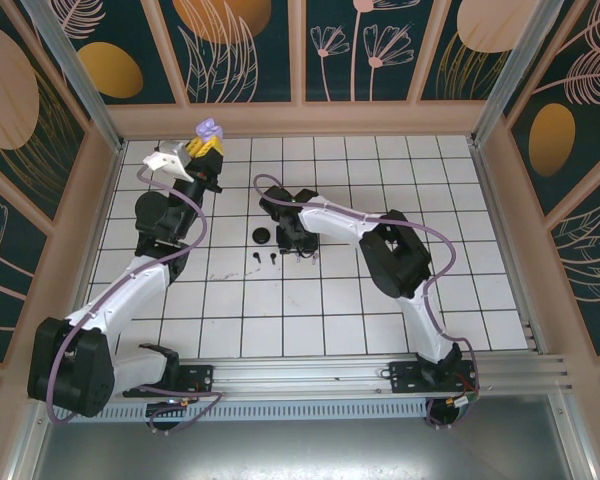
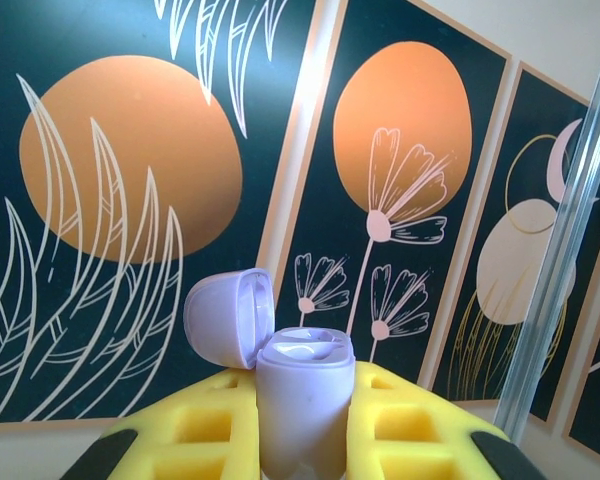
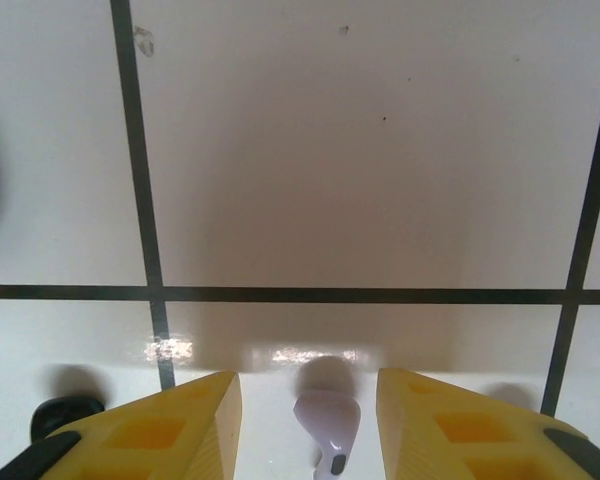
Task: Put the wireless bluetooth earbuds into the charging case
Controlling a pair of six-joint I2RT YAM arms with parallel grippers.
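Holding the lilac case [image 2: 302, 405] clamped in its jaws, the left gripper [image 2: 302, 445] hangs raised at the far left, with the lid [image 2: 230, 318] tipped open. Nothing looks seated inside, though the view into it is shallow, so I judge the task barely begun. The right gripper [image 3: 308, 400] is down on the table [image 1: 380, 330] near the middle, its jaws partly apart on either side of a lilac earbud [image 3: 328, 425] that lies on the tile between them, apparently untouched. Picking it up and carrying it to the case remain to be done. Just left of that gripper lie two black earbuds [image 1: 256, 257] and a round black thing [image 1: 262, 236], close enough to be nudged
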